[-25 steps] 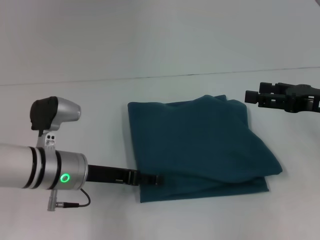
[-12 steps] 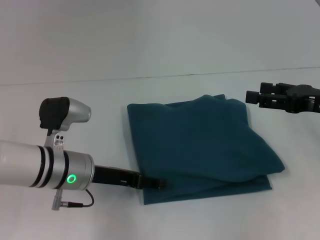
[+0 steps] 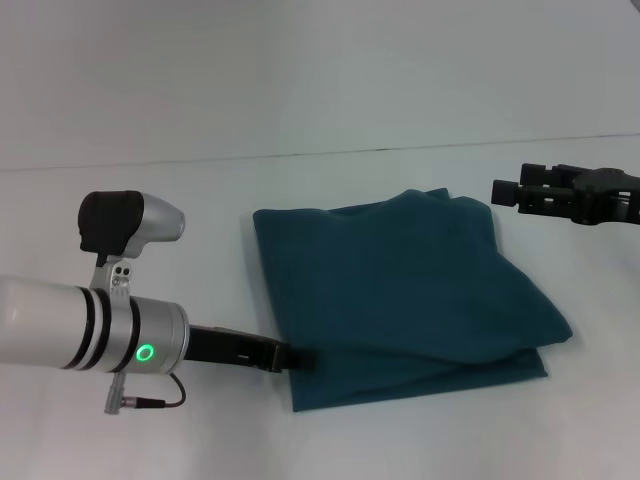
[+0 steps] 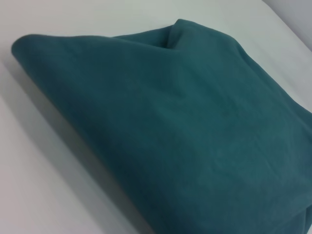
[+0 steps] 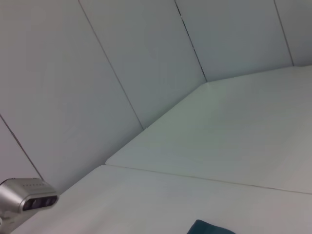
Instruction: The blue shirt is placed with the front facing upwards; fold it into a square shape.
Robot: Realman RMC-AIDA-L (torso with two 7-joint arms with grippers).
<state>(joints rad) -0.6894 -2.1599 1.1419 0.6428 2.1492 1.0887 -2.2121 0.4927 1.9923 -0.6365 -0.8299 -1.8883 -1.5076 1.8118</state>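
Observation:
The blue shirt (image 3: 400, 290) lies folded into a rough square at the middle of the white table, plain teal side up, with no print showing. It fills the left wrist view (image 4: 185, 126), and a small corner of it shows in the right wrist view (image 5: 209, 228). My left gripper (image 3: 298, 355) sits low at the shirt's near left edge, its tip touching the cloth. Off the shirt's far right corner, my right gripper (image 3: 503, 191) hangs above the table, apart from the cloth.
The white table (image 3: 150, 200) meets a pale wall at the back. My left arm's silver wrist (image 3: 120, 335) with its camera housing (image 5: 29, 200) reaches in from the left near the front edge.
The left gripper's tip pushed forward onto the shirt's near left edge, then drew back a little to the left. The shirt's near edge shifted slightly. The right arm stayed still.

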